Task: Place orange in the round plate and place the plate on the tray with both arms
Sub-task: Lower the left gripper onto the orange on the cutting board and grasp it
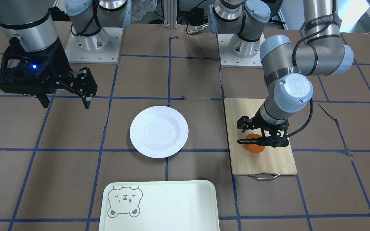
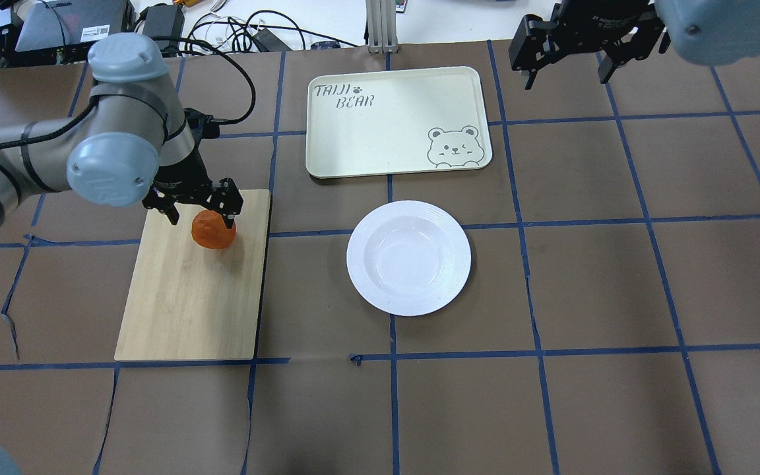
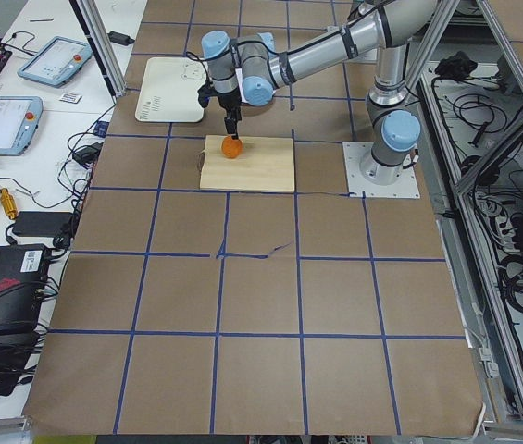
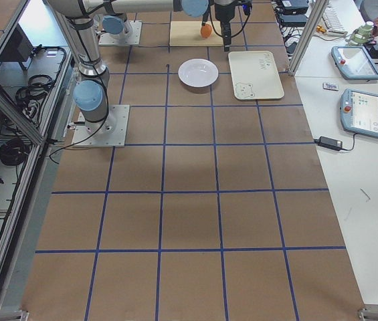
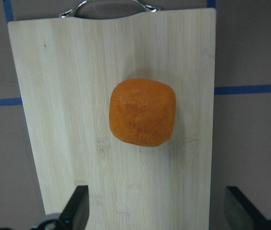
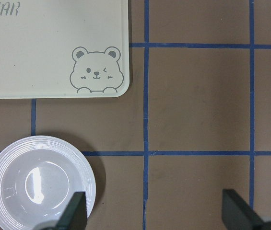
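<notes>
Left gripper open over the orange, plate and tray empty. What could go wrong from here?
1. The small round orange fruit sits loose on the smooth bamboo cutting board; if the open left gripper closes off-centre, it may roll away.
2. The glossy white round plate is shallow, so an orange released from height could roll out.
3. Its low rim lies flat on the table, so gripping it for the move to the pale cream rectangular tray may slip.
</notes>
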